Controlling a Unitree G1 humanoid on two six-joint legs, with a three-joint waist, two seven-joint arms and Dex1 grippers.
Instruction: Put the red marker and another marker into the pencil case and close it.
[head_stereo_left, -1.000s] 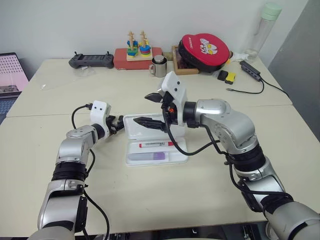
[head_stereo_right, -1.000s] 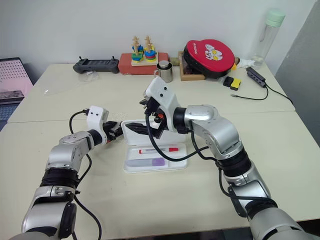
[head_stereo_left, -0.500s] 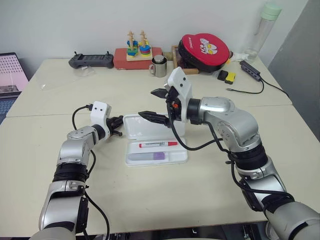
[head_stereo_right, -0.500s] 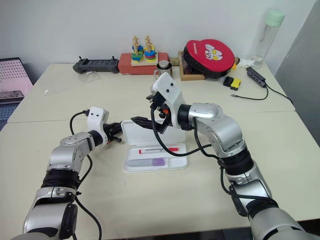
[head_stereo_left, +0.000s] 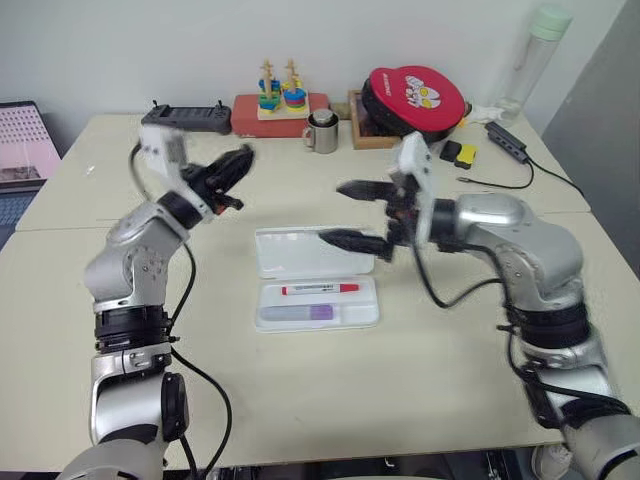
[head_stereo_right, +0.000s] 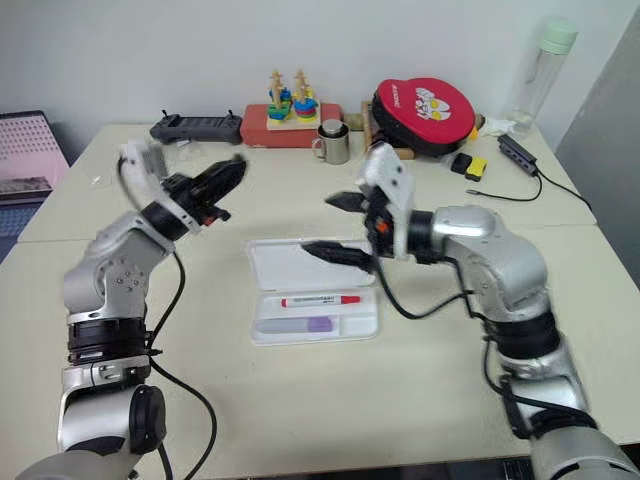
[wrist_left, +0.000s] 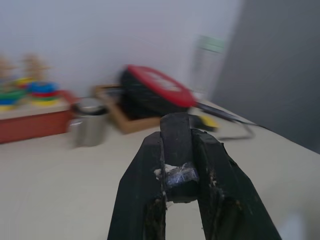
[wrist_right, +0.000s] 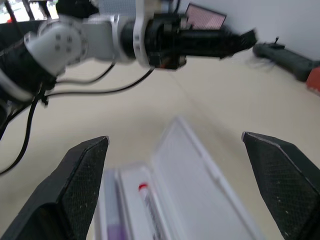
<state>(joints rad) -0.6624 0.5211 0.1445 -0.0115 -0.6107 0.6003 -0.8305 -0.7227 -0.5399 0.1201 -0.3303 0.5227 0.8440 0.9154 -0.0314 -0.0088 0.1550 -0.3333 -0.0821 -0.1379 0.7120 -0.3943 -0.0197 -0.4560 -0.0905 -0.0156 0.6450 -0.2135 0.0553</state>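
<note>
The white pencil case (head_stereo_left: 366, 299) lies open in the middle of the table, its lid (head_stereo_left: 308, 250) flat on the far side. In its tray lie the red marker (head_stereo_left: 318, 289) and, nearer me, the purple marker (head_stereo_left: 300, 313). My left gripper (head_stereo_left: 238, 163) is raised high to the left of the case, shut on a small dark thing, pointing toward the back right. To the right of the case and above its lid hangs my right gripper (head_stereo_left: 346, 213), open and empty, pointing left. The right wrist view looks down on the lid (wrist_right: 195, 170) and red marker (wrist_right: 150, 205).
Along the back edge stand a black controller (head_stereo_left: 185, 118), a stacking toy on a red box (head_stereo_left: 275, 100), a metal mug (head_stereo_left: 321, 132), a red round pad (head_stereo_left: 415, 95) and a bottle (head_stereo_left: 535, 50). A cable hub (head_stereo_left: 500, 140) lies at the back right.
My left gripper has risen from the table beside the lid's left edge, up and toward the back. The right gripper has drawn to the right. Case and markers have not moved.
</note>
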